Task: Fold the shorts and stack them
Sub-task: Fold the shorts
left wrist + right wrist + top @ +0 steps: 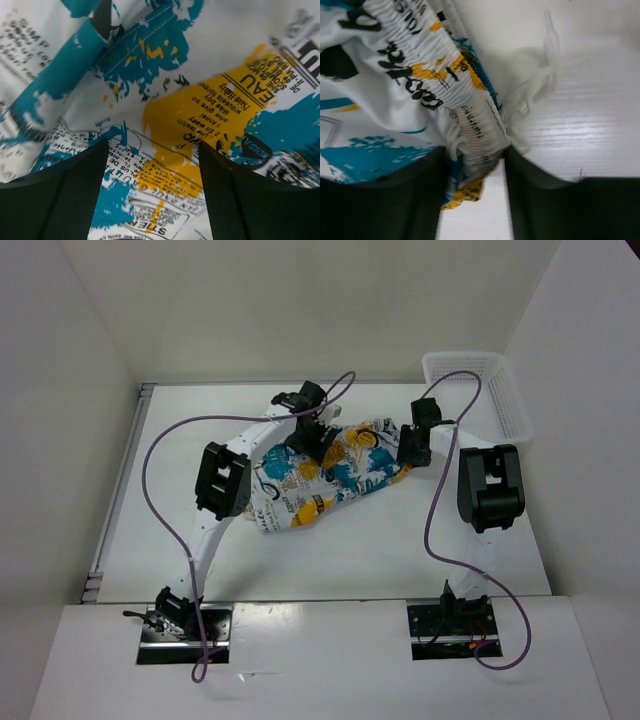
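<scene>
While the right gripper (413, 448) pinches the elastic waistband (470, 125) at the 3 o'clock end of the shorts (320, 478), which lie rumpled in the middle of the counter (380, 550), we judge the left gripper (315, 438), spread wide over the 12 o'clock edge, should close on a matching hem so both lift evenly. Only the wrist views settle these grips; only the top view shows the white mesh basket (480, 390), well apart at 1 o'clock.

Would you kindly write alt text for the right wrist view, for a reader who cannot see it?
The right gripper pinches the elastic waistband of the printed shorts between its dark fingers. White table shows to the right.
</scene>
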Controlling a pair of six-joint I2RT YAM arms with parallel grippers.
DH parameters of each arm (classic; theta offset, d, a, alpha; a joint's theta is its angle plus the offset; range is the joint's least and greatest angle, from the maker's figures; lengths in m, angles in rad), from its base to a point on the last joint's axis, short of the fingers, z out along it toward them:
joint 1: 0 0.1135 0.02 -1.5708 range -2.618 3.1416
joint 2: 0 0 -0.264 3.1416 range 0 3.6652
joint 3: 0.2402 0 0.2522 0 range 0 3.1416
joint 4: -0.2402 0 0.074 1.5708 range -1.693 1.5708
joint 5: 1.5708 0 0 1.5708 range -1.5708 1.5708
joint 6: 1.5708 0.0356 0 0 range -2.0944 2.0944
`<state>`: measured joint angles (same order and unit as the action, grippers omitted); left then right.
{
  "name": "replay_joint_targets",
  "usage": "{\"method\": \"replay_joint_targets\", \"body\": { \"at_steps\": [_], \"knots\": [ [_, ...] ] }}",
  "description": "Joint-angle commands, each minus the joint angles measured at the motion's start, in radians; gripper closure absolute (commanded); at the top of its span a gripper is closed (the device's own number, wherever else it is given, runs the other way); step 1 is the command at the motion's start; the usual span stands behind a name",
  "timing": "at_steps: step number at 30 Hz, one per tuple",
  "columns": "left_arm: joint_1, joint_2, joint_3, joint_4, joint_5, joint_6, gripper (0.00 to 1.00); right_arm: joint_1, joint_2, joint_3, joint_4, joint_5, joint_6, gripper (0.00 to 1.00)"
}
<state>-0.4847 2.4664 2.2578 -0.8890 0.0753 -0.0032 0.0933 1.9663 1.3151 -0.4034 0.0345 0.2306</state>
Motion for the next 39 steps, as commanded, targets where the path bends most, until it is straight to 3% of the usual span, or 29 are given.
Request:
{"method": "replay_joint_targets", "body": {
  "at_steps": [1,2,5,7,17,23,25,28,33,35,39],
  "knots": [
    [-0.011,0.023,0.068,0.012,0.021,0.003,0.20,-0.004,0.032,0.018,0.020,0.018,0.032,0.58],
    [-0.011,0.038,0.068,0.021,0.012,0.003,0.20,-0.004,0.032,0.018,0.020,-0.008,0.032,0.71],
    [-0.011,0.057,0.068,0.021,0.003,0.003,0.20,-0.004,0.019,0.027,0.020,-0.036,0.032,0.92],
    [-0.011,0.057,0.048,0.031,0.003,0.003,0.20,0.008,-0.021,0.048,0.008,-0.027,0.032,1.00],
    [-0.011,0.109,0.078,0.042,-0.013,0.003,0.19,0.065,-0.266,0.085,-0.054,0.097,-0.042,1.00],
    [0.023,-0.088,0.076,0.013,0.050,0.003,0.18,0.065,-0.329,0.096,-0.064,0.168,-0.120,1.00],
    [0.061,-0.148,0.031,0.013,0.050,0.003,0.17,0.065,-0.330,0.105,-0.052,0.209,-0.157,1.00],
    [0.133,-0.245,-0.155,0.024,0.041,0.003,0.15,0.083,-0.330,0.131,-0.012,0.252,-0.213,1.00],
    [0.189,-0.247,-0.331,0.035,0.135,0.003,0.13,0.182,-0.311,0.144,0.032,0.311,-0.293,1.00],
    [0.189,-0.222,-0.359,0.048,0.184,0.003,0.07,0.224,-0.293,0.157,0.044,0.332,-0.325,1.00],
    [0.207,-0.184,-0.417,0.100,0.215,0.003,0.07,0.313,-0.271,0.216,0.069,0.363,-0.363,1.00]
  ]
}}
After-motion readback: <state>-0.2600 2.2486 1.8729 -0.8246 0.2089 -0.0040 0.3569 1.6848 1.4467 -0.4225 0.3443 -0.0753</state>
